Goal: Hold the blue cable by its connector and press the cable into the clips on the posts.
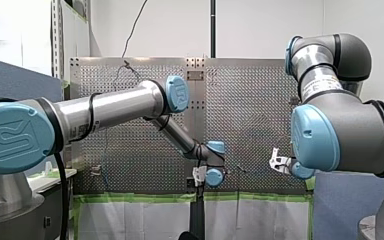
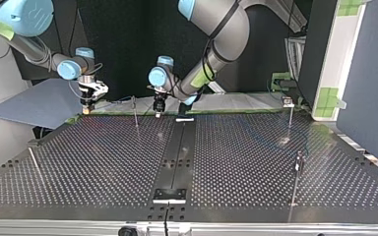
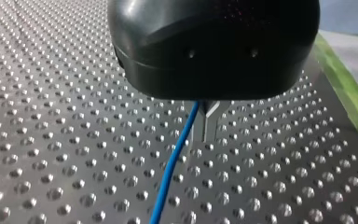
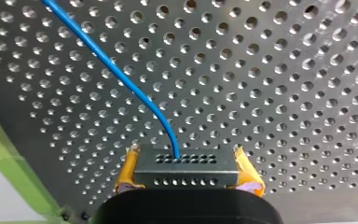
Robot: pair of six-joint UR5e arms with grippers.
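In the right wrist view my right gripper (image 4: pixel 186 179) is shut with its yellow pads (image 4: pixel 127 172) on a dark grey connector block (image 4: pixel 186 168). The blue cable (image 4: pixel 121 79) leaves the block's top and curves away over the perforated table. In the left wrist view my left gripper (image 3: pixel 205 123) has its metal fingers (image 3: pixel 210 128) closed, and the blue cable (image 3: pixel 172 163) runs out from between them just above the table. In the top view my right gripper (image 2: pixel 91 96) hangs at the far left edge and my left gripper (image 2: pixel 158 105) near the far middle, with a thin post (image 2: pixel 135 112) between them.
More thin posts (image 2: pixel 290 118) (image 2: pixel 299 164) stand at the top view's right and one post (image 2: pixel 34 164) leans at its left. A black strip (image 2: pixel 177 152) runs down the table's middle. Green tape (image 4: pixel 9 158) marks the table edge; a grey-blue board (image 2: pixel 39 103) lies beyond it.
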